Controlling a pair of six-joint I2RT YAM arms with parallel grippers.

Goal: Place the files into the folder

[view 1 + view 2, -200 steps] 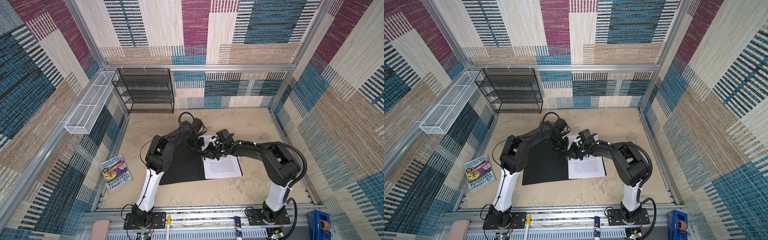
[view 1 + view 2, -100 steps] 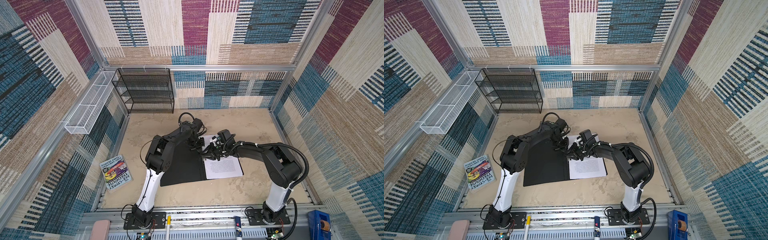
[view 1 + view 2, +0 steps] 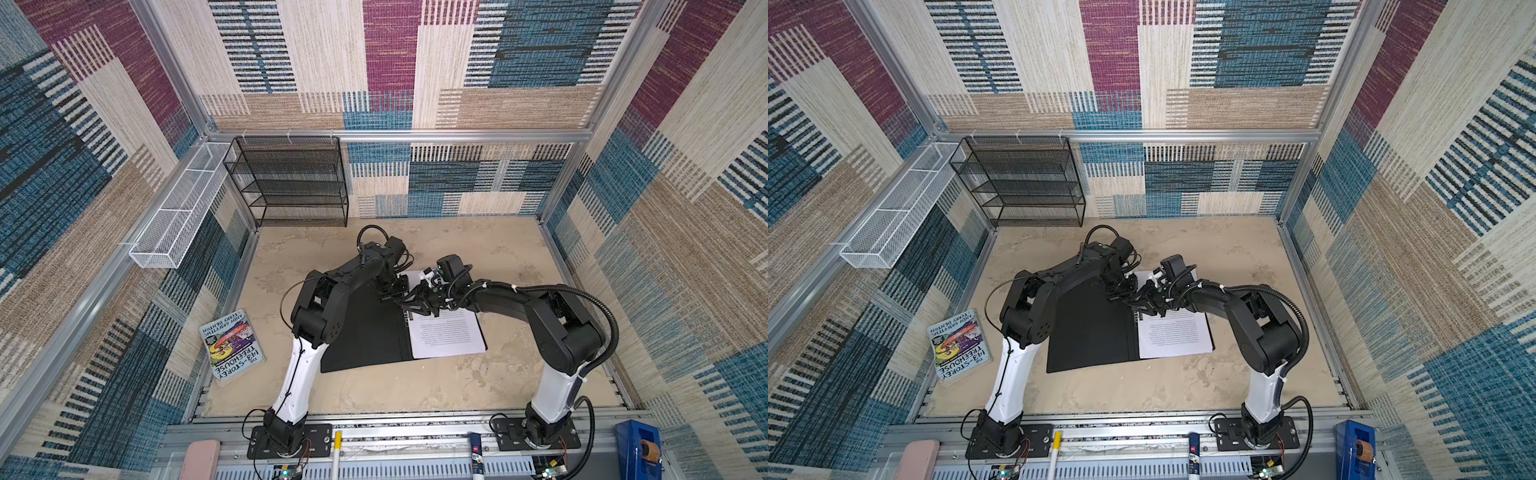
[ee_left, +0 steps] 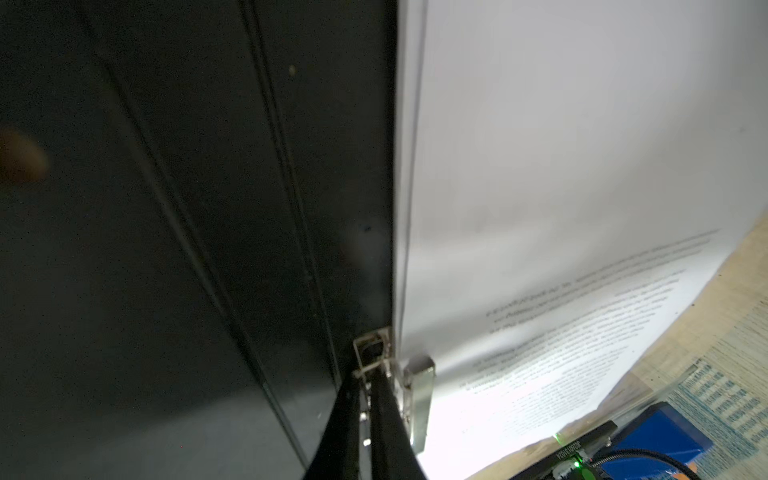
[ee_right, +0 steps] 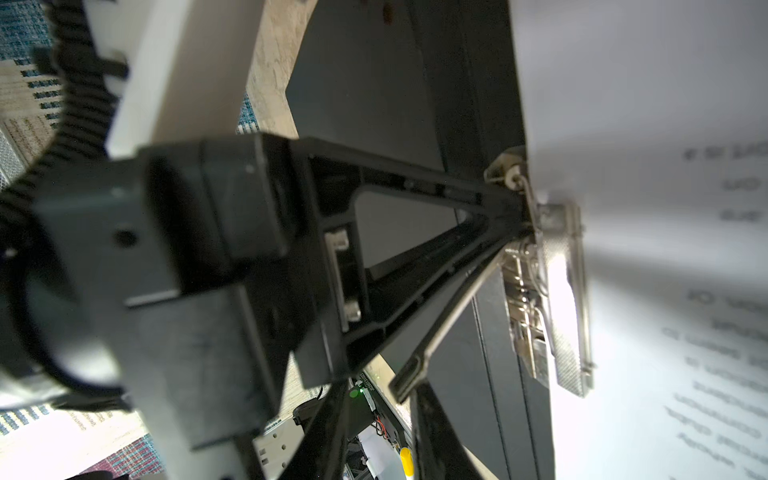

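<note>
Lying in folder (image 3: 365,336), files (image 3: 451,338) beside right gripper (image 3: 409,311).

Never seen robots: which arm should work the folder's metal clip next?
Probably left: the left end effector is shut on the metal spine clip of the open black folder; the right end effector sits open alongside.

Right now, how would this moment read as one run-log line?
folder open flat, black inside up | files lying on it by metal clip | left pincer shut, tips at clip | right pincer open near clip
</note>
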